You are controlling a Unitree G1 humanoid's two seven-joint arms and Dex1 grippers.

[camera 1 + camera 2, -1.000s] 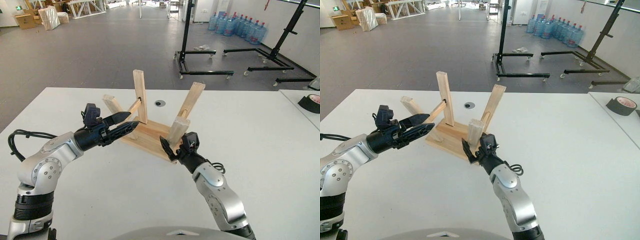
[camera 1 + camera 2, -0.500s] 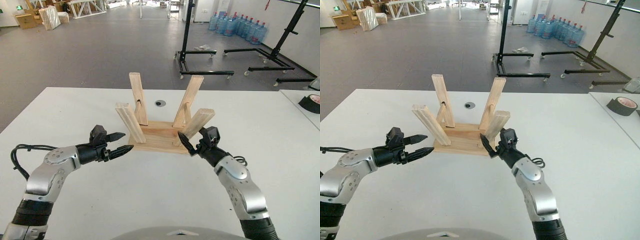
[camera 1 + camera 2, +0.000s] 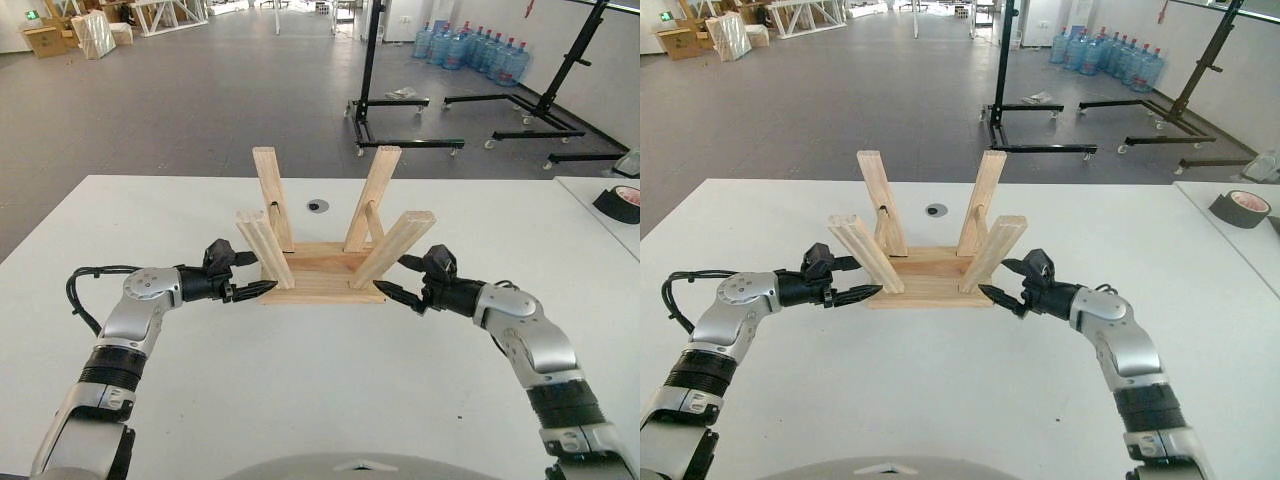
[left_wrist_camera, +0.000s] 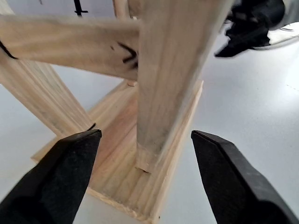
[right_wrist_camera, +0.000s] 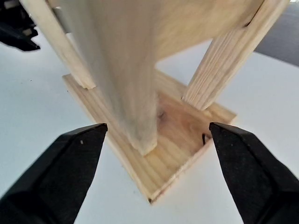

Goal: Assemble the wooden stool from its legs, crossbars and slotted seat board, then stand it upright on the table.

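Our left gripper (image 3: 262,272) has its fingers spread wide, holding nothing, and so does our right gripper (image 3: 390,275). Right between them sits the pale wooden four-legged stool (image 3: 322,283), upside down on the white table (image 3: 300,400), legs up.

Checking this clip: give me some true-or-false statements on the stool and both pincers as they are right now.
1. The stool stands upright on its legs. False: its seat board lies flat on the table, with the legs pointing up.
2. The left pincer is open. True.
3. The right pincer is clamped shut on a leg. False: it is open, at the seat board's right end.
4. A tape roll lies far off to the robot's right. True.
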